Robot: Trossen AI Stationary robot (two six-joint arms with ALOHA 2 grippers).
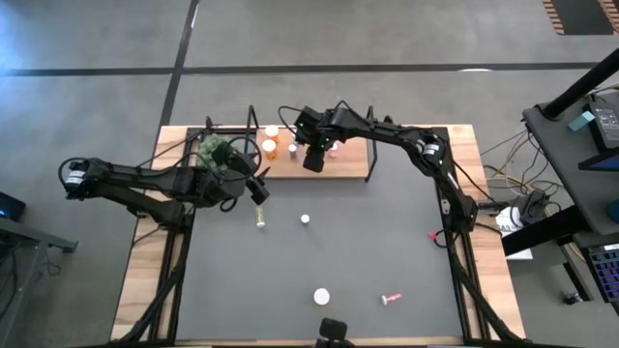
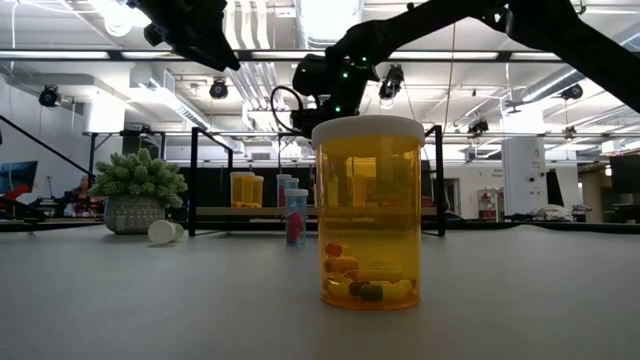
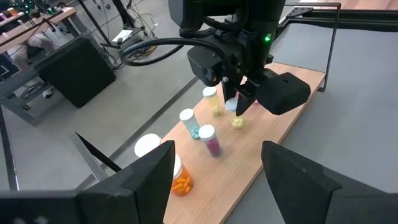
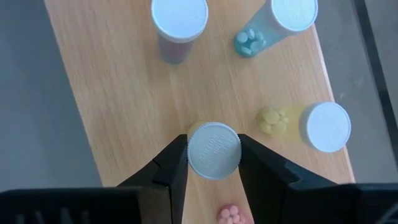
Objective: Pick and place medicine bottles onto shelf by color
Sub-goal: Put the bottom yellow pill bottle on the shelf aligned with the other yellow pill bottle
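Two arms in view. Right gripper (image 4: 213,163) positioned over the shelf (image 1: 343,166) at the table's far edge, fingers closed tight on the white cap of a yellowish bottle (image 4: 213,150), bottle upright between them above the wooden board. Seen from the left wrist, same gripper (image 3: 239,102) clamped on the bottle just above the board.

Left gripper (image 1: 257,186) held over the dark mat (image 1: 368,251) near the shelf's left end, beside the green plant ball (image 1: 215,149); fingers (image 3: 146,177) spread partway, nothing between them.

On the shelf: orange bottle (image 3: 180,177) with white cap at the left end, blue-pill bottle (image 3: 188,122), pink-pill bottle (image 3: 210,140), and yellow-pill bottle (image 3: 212,99) standing upright, apart from one another.

On the mat: yellow-green bottle (image 1: 260,218) lying on its side below the left gripper; small white-capped bottle (image 1: 305,219) near the centre; large amber bottle (image 2: 368,212) upright at the near edge, pills visible at its bottom; pink bottle (image 1: 391,299) lying on its side at near right.
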